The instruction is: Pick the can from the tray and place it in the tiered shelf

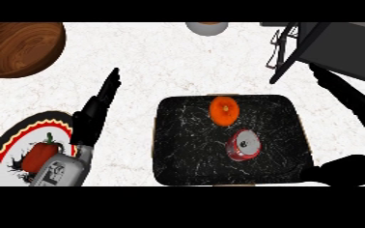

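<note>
On a white marble counter (178, 63), a black speckled tray (192, 149) holds a red can (243, 145) standing upright, silver end showing, with an orange fruit (224, 110) just beyond it on the same tray and not touching it. The robot's right hand (341, 94) reaches in over the tray's right edge, its dark fingers (322, 75) extended and relaxed, holding nothing; the can lies to the left of those fingers, apart from them. Beyond the fingertips, at the counter's far right corner, stands the dark tiered shelf (314, 43), its wire frame angling down towards the tray's far right corner. The left hand (96, 111) rests at the view's left, fingers straight and close together, pointing away from the robot, grasping nothing. Nearer the robot than those fingers, a patterned plate (35, 130) with a red, yellow and black rim carries a red bell pepper (41, 153), partly hidden by the grey forearm. Far to the left of the left fingertips sits a wooden bowl (27, 46) at the counter's corner. A grey round object (206, 27) shows at the far edge, cut off by the frame.
</note>
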